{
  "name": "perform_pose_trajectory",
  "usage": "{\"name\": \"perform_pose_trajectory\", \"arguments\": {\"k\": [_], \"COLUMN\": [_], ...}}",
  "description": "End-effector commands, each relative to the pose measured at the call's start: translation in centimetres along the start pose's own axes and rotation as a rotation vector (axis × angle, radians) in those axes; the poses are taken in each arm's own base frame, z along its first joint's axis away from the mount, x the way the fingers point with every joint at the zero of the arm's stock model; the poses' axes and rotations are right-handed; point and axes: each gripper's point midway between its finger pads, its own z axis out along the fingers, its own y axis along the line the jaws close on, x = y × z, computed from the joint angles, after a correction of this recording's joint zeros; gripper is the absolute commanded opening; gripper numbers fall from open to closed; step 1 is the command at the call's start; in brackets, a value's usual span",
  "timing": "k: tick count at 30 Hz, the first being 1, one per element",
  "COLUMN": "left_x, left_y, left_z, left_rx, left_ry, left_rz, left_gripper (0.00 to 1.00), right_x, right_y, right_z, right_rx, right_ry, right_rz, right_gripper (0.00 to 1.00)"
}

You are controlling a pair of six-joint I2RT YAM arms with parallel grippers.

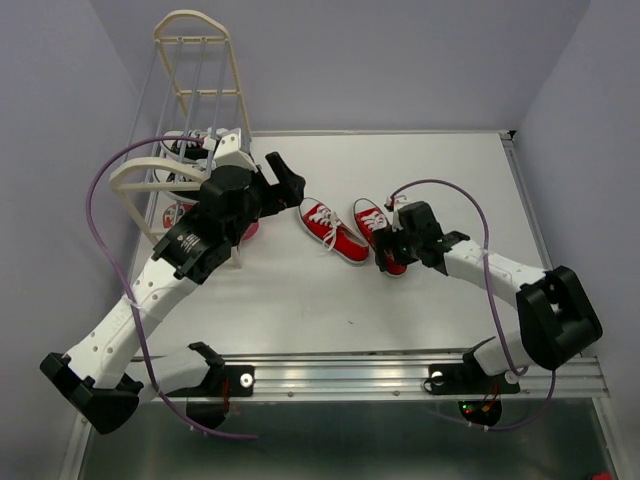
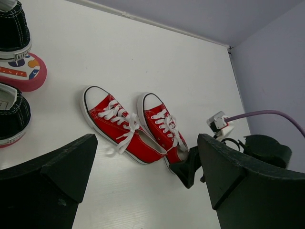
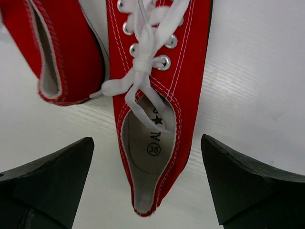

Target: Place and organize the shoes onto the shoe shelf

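Red sneakers (image 1: 335, 230) lie side by side near the middle of the table (image 1: 450, 180), toes toward its far edge, apart from the shoe shelf (image 1: 195, 14) standing at the far left corner. I see my right gripper (image 3: 145, 143) spread wide over the heel of the right-hand sneaker, one finger on each side and neither touching it. My left gripper (image 2: 147, 138) hangs open and empty beside the shelf, near black sneakers (image 2: 13, 28) and a flip-flop (image 2: 26, 71).
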Motion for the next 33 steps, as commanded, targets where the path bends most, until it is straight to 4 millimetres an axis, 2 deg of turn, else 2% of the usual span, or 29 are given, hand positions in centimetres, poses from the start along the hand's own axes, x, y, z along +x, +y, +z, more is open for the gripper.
{"name": "perform_pose_trajectory", "arguments": {"k": [1,3,6,7,9,12,16,17,21,24,27,29,30,32,33], "left_x": [-1.2,-1.2,-1.0,-0.8,-0.6,0.1,0.8,1.1,2.4,3.3,4.3,4.8,5.0,5.2,5.3], "left_y": [-0.8,-1.0,-1.2,-1.2,-1.5,-2.1,-3.6,-4.3,-6.0,-7.3,-8.3,-8.6,-8.8,-8.6,-8.6], "left_z": [0.1,0.2,0.8,1.3,1.6,2.4,3.2,3.5,4.3,4.9,5.2,5.4,5.3,5.3,5.3], "left_rx": [0.022,0.024,0.024,0.019,0.026,0.044,0.089,0.105,0.140,0.166,0.187,0.193,0.196,0.193,0.191], "left_ry": [-0.047,-0.045,-0.035,-0.026,-0.017,0.006,0.035,0.044,0.078,0.102,0.126,0.137,0.140,0.142,0.142], "left_rz": [-0.002,0.001,0.017,0.020,0.030,0.037,0.041,0.044,0.063,0.074,0.084,0.089,0.091,0.098,0.099], "left_gripper": [0.99,0.99,0.99,0.99,0.99,0.99,0.99,0.99,0.99,0.99,0.99,0.99,0.99,0.99,0.99], "right_x": [1.1,1.9,2.2,2.0,1.1,-1.1,-4.5,-5.8,-8.1,-8.8,-8.3,-5.9,-5.2,-2.8,-2.1], "right_y": [-1.0,-1.4,-1.3,-1.2,-1.0,-0.4,0.4,0.6,0.6,0.4,0.1,-0.4,-0.5,-0.7,-0.6], "right_z": [1.5,2.1,2.7,2.7,2.7,1.6,-0.9,-2.2,-5.0,-6.0,-5.8,-4.6,-4.3,-3.2,-3.0], "right_rx": [0.055,0.081,0.078,0.075,0.065,0.034,-0.011,-0.021,-0.028,-0.018,0.000,0.028,0.036,0.047,0.042], "right_ry": [0.069,0.104,0.114,0.112,0.073,-0.025,-0.183,-0.254,-0.384,-0.438,-0.420,-0.309,-0.283,-0.207,-0.191], "right_rz": [-0.030,-0.026,-0.025,-0.024,-0.022,-0.016,-0.009,0.001,0.034,0.053,0.074,0.086,0.100,0.125,0.132], "right_gripper": [1.00,0.98,0.66,0.39,0.14,0.03,0.01,0.01,0.01,0.01,0.01,0.01,0.03,0.16,0.18]}}
